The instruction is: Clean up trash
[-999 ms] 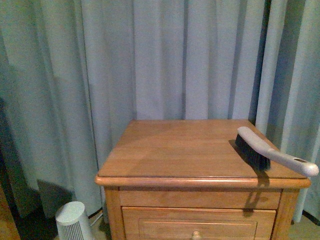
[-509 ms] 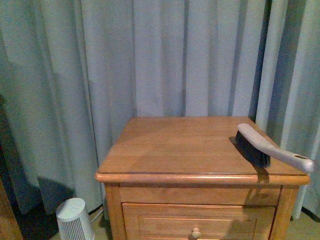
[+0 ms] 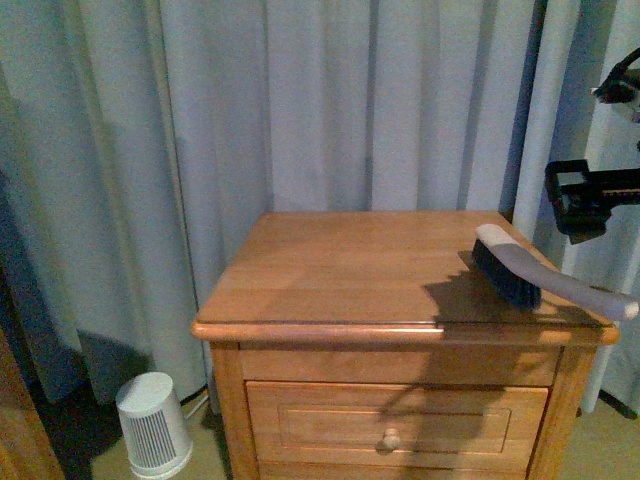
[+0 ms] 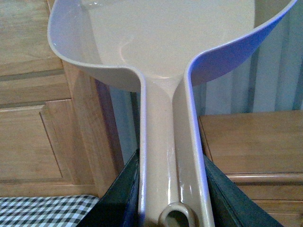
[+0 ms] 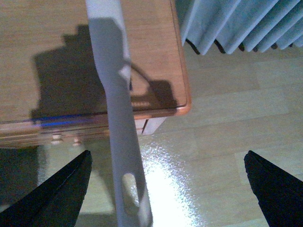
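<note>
Wooden nightstand against a grey-blue curtain point(image 3: 350, 110). A small white appliance point(image 3: 152, 425) stands on the floor to its left. The tabletop point(image 3: 340, 280) carries a hand brush point(image 3: 510, 272) along its right side, bristles down. The pale brush handle point(image 5: 118, 118) sticks out past the right edge, over the floor.

Right gripper point(image 5: 166, 158) hangs above that overhanging handle, jaws spread wide, nothing in them. The handle runs between the two fingers but sits off-centre, closer to one of them.

Left gripper point(image 4: 173, 198) is clamped on the stem of a beige dustpan point(image 4: 161, 33), with the pan held out ahead. What shows of the pan's inside holds nothing. Wooden panels and a checked cloth point(image 4: 42, 210) lie beyond it.

Trash: no white wad on the tabletop, in the pan, or on the patch of floor in view. It may lie outside all three views; I cannot say where.

Step in hand, as I judge it: taking up the brush.
- Centre over the handle first.
- Come straight down on the overhanging part, where the fingers can pass either side without striking wood.
- Grip nearer the tabletop edge than the hang-hole end, so the bristle head does not tip.
- Close square across the narrow width.
- Lift clear before swinging.
</note>
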`<action>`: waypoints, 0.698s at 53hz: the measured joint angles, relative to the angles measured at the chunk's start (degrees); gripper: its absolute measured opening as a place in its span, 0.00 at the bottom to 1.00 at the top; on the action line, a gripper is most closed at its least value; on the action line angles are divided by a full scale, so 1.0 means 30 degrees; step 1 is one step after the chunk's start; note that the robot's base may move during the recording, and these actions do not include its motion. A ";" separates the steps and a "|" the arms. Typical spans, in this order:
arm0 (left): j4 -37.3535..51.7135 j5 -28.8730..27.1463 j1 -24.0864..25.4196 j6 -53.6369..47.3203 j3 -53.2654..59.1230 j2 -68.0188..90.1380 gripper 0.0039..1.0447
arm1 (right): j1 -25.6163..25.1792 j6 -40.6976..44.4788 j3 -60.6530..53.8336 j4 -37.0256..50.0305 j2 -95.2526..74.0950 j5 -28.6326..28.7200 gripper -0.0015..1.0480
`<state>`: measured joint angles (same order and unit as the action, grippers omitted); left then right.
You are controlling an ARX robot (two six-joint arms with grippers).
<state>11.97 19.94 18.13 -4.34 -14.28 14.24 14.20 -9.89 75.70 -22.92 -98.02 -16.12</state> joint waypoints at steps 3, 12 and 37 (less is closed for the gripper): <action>0.0000 0.0000 0.0000 -0.0007 0.0000 0.0000 0.27 | 0.0131 -0.0306 0.0211 0.0044 -0.0568 0.0189 0.93; 0.0000 0.0000 0.0000 -0.0007 0.0000 0.0000 0.27 | 0.0401 -0.1326 0.0357 0.0444 -0.2164 0.0168 0.93; 0.0000 0.0000 0.0000 -0.0007 0.0000 0.0000 0.27 | 0.0284 -0.2929 0.1122 0.1268 -0.4787 0.0619 0.93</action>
<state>11.97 19.94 18.13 -4.36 -14.28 14.24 15.05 -18.68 79.07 -19.11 -112.38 -14.26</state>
